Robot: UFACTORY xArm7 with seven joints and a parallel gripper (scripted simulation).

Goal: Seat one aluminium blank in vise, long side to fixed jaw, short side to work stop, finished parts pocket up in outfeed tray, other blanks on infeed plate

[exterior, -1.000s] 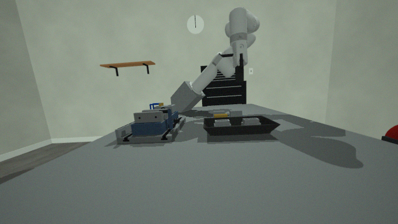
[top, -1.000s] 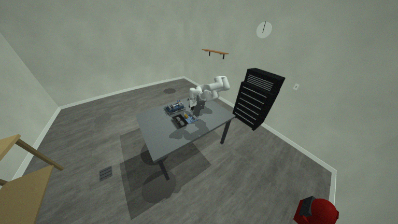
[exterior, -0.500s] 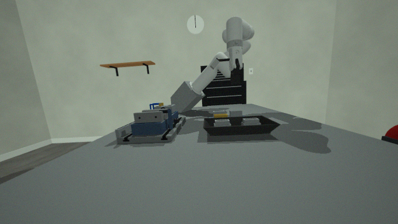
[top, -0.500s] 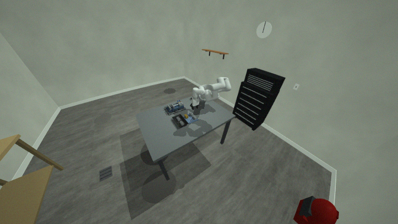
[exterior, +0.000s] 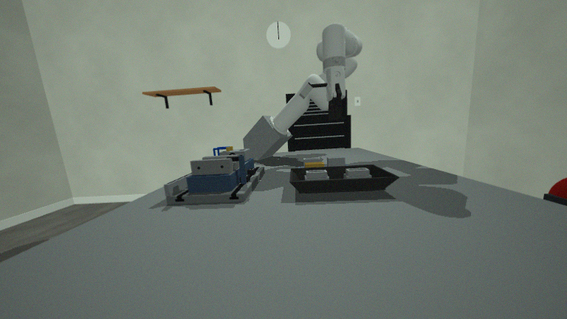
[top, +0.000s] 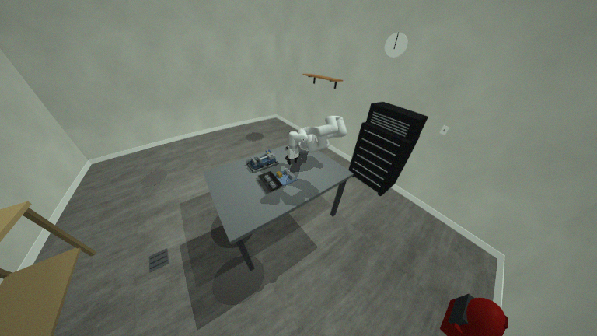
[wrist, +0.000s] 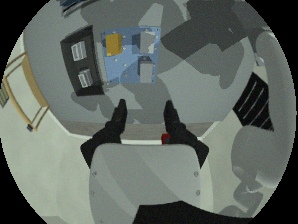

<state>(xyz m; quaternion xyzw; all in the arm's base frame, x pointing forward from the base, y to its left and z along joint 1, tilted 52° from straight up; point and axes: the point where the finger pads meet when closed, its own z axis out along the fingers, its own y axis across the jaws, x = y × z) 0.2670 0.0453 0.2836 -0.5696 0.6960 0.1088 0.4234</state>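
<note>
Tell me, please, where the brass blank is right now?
In the wrist view the brass blank lies on the blue infeed plate, at the side next to the black outfeed tray.

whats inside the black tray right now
Two grey parts lie side by side on the tray floor. In the wrist view each shows dark marks on top, probably pockets. The near wall hides their lower edges, so whether they sit fully flat can't be told.

Pale walls; wood-grain floor (top: 375, 267); black tool chest (top: 385, 146); wall clock (top: 396, 44)
</note>
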